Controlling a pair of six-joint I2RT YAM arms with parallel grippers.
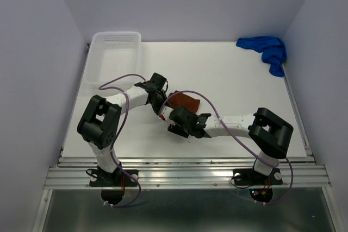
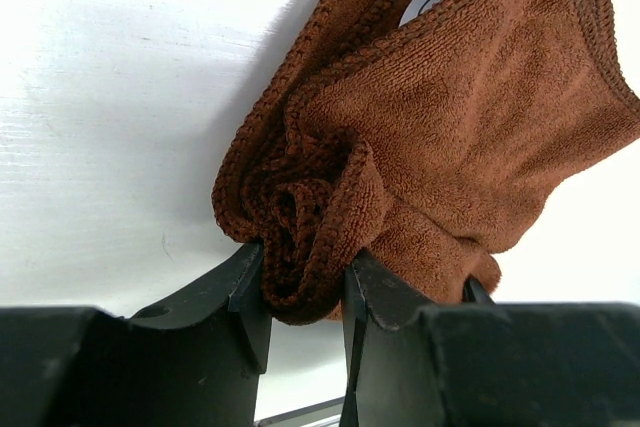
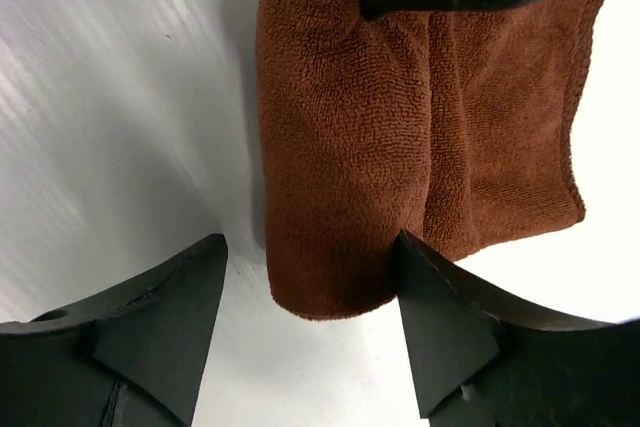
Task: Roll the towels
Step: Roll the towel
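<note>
Well, the step in hand looks to be winding the brown towel into a tight roll. It lies about the middle of the surface, a little toward the near edge. It is well apart from the blue towel, crumpled in the far right corner, and from the white basket in the far left corner. To do it well, I'd say both ends of the bundle ought to turn together. One end should be held firm and twisted rather than tugged. The other should be caught on the thick folded part, not on the loose flap, or the roll will go cone-shaped. Staying low against the surface should also stop the layers going slack. The left pincer is pressed in on the coiled end, and the cloth bunches into a tight swirl between its two fingers. The right pincer stands spread and holds nothing. It straddles the rounded opposite end of the towel, with one finger right up against the cloth and the other clear of it. From here it looks placed to close, provided it first settles squarely over the fold.
</note>
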